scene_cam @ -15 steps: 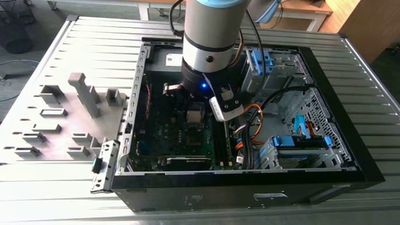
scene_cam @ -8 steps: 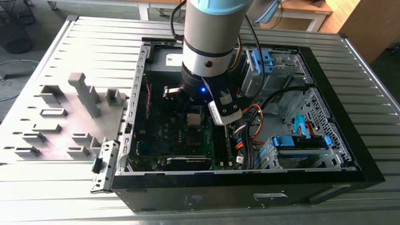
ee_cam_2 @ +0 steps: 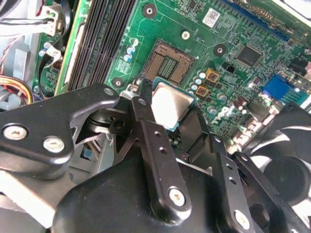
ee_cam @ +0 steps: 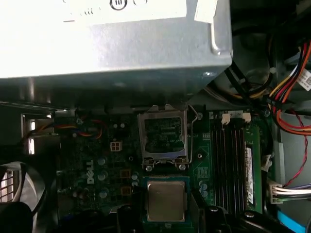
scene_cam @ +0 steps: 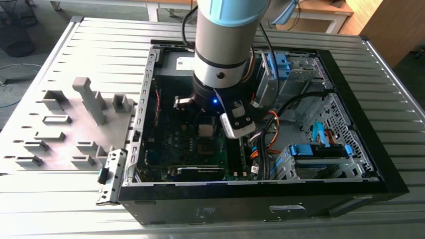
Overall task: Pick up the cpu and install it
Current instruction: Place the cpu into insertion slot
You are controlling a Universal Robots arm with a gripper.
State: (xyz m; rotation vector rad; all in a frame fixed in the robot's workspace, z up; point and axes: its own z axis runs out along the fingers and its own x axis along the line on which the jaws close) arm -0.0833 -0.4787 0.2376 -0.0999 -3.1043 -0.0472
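Cpu gripped, inside open black computer case [scene_cam: 371, 164].
Black gripper [ee_cam_2: 171, 114] pinches small flat square tan-grey metal cpu [ee_cam_2: 170, 103] by opposite edges over green motherboard [ee_cam_2: 233, 34]; in exterior view, open square socket [scene_cam: 213, 145] sits at six o'clock from it.

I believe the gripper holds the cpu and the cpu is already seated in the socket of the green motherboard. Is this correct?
Not fully. The gripper holds the cpu, but the cpu is not seated: in the second wrist view the socket of the green motherboard is open and empty, and the cpu is held beside it.
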